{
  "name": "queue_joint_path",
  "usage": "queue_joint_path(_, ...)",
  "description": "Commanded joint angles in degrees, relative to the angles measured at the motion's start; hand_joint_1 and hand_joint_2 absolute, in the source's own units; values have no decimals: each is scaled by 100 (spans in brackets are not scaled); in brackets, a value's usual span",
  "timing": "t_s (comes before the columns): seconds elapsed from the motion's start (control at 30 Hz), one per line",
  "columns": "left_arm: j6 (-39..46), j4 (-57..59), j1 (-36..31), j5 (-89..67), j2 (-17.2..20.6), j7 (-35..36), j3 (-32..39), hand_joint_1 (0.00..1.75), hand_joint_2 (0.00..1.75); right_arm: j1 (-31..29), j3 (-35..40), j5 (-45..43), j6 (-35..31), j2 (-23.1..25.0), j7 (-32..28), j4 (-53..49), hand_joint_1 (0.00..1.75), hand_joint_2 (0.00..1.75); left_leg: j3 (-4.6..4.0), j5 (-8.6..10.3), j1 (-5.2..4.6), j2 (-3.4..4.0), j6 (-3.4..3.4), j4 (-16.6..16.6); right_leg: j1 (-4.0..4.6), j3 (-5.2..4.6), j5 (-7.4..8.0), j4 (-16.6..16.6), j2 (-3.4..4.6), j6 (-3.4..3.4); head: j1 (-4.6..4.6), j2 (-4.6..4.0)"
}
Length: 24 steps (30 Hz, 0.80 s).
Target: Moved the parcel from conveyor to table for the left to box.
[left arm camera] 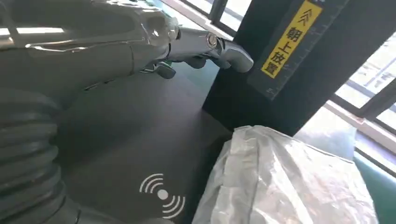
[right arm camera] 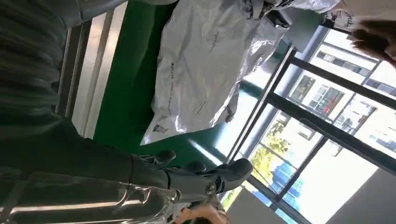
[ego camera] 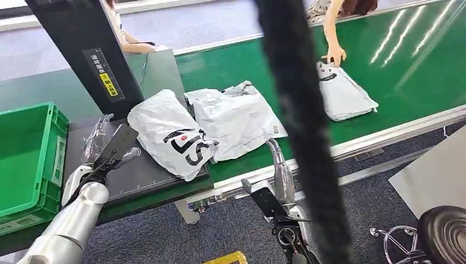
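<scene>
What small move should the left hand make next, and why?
Probably reach right and close on the parcel. It already lies on the black table, partly over the edge by the conveyor. The left hand hovers open beside it, and the green box waits on the other side.

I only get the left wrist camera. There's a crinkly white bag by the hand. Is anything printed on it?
Observer: Yes. The head view shows a black logo on that parcel, which lies on the dark table.
Operator: Are there more bags?
Observer: Two, on the green conveyor: a second parcel beside yours, and a third parcel farther along under a person's hand.
Operator: Where's the box?
Observer: A green crate stands beside the table, on the left hand side.
</scene>
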Motion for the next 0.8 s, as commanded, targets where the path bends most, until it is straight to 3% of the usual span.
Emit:
queue_joint_path(0.03,-113,284,-197,56,-367,-187,246,0,175,-313,104,-42,77,77,-3,558,0,175,2,1,3,-2,2,-1,3,6,2,-6,-4,0,0,0)
queue_joint_path(0.2,-158,179,-55,1010,-420,-211,-658,0,175,-562,184,-48,100,103,-8,874,0,175,8,1,3,5,3,-5,3,11,5,-10,2,-1,0,0)
queue_joint_path(0.3,-182,19,35,2073,-420,-19,-1896,0,175,-688,205,-78,141,98,-9,1047,0,175,12,1,2,10,3,-8,3,13,5,-12,6,-1,0,0)
queue_joint_path(0.4,-67,-38,63,2668,-420,110,-2680,0,175,-699,195,-81,152,105,-7,1090,0,175,11,1,2,0,3,-8,3,15,3,-13,-2,0,0,0)
queue_joint_path(0.63,67,99,169,4375,-420,26,-3911,0,175,-820,179,-143,181,119,-56,1248,0,175,12,1,1,2,3,-8,2,14,3,-12,1,0,0,0)
queue_joint_path(0.8,113,29,361,5584,-420,-292,-4284,0,175,-764,189,-194,152,102,-69,1240,0,175,15,1,1,3,3,-10,1,17,4,-14,1,-1,0,0)
